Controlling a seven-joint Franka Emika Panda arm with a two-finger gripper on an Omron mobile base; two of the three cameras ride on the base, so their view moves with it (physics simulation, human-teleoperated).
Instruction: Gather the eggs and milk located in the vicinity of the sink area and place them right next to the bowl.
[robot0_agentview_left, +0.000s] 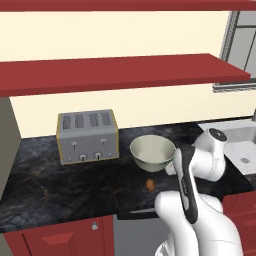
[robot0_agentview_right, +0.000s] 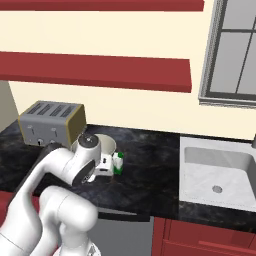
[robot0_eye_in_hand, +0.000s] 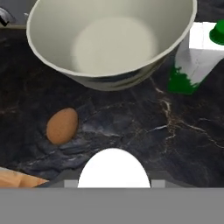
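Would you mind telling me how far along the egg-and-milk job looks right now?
It looks nearly finished. The egg lies on the dark counter just beside the bowl, and the milk carton stands close by the bowl's other side. A white, egg-shaped thing appears held. The sink has nothing visible in it, so little seems left beyond setting the held thing down and pulling the arm away.

Your arm (robot0_agentview_left: 200, 200): glossy white, rounded shells.
You'll see a dark band running along one link, and a round grey cap with a small dark mark on the joint (robot0_agentview_right: 89, 141).

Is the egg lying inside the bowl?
No. In the hand view the egg lies on the dark counter beside the bowl, outside its rim.
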